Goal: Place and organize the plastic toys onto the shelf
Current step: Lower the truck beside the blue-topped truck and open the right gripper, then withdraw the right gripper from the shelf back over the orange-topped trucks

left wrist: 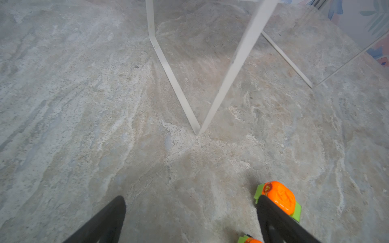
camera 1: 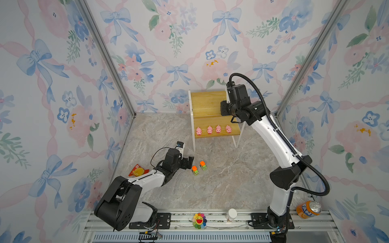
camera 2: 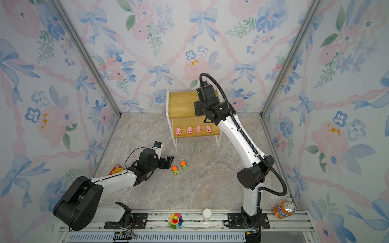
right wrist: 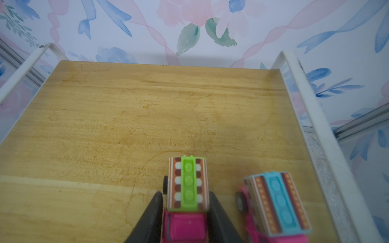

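Closest to my right wrist lens, a pink car [right wrist: 188,183] sits on the shelf's [right wrist: 126,115] upper board between the right claw's [right wrist: 185,193] fingers, just beside its twin [right wrist: 277,202]. Whether those fingers pinch it or stand just clear, I cannot tell. I'd spread them fully, then lift straight away, since either car would likely roll at a nudge. Four pigs [camera 1: 209,130] line the lower board, and the left claw [left wrist: 191,198], spread wide, hangs low beside two green cars [camera 1: 195,170] waiting on the floor [camera 1: 231,178].
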You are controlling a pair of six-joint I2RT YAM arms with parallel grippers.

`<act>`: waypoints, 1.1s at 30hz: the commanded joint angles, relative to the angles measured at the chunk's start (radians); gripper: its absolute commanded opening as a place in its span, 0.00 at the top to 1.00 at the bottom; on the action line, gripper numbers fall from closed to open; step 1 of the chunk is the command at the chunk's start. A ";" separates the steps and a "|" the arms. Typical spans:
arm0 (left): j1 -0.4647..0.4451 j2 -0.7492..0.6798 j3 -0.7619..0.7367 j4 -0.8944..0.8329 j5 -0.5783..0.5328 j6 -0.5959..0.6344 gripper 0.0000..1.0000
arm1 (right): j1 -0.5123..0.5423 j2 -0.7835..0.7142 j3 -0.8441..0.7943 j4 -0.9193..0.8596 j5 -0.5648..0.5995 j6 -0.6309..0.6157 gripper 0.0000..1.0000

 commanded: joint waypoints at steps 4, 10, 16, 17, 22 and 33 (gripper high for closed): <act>-0.006 -0.005 0.024 0.011 0.004 0.016 0.02 | 0.001 -0.040 -0.018 0.022 0.020 -0.020 0.61; -0.006 -0.005 0.024 0.011 0.004 0.016 0.02 | 0.007 -0.058 -0.030 0.026 0.024 -0.026 0.57; -0.006 -0.007 0.027 0.011 0.004 0.016 0.02 | 0.017 -0.091 -0.038 0.013 0.043 -0.040 0.42; -0.006 -0.007 0.026 0.012 0.003 0.016 0.02 | 0.019 -0.102 -0.043 0.011 0.043 -0.042 0.40; -0.006 -0.011 0.024 0.011 0.001 0.016 0.02 | 0.042 -0.173 -0.078 -0.012 0.048 -0.061 0.33; -0.003 -0.080 -0.011 0.009 -0.001 0.013 0.02 | 0.108 -0.557 -0.690 0.117 -0.280 -0.023 0.19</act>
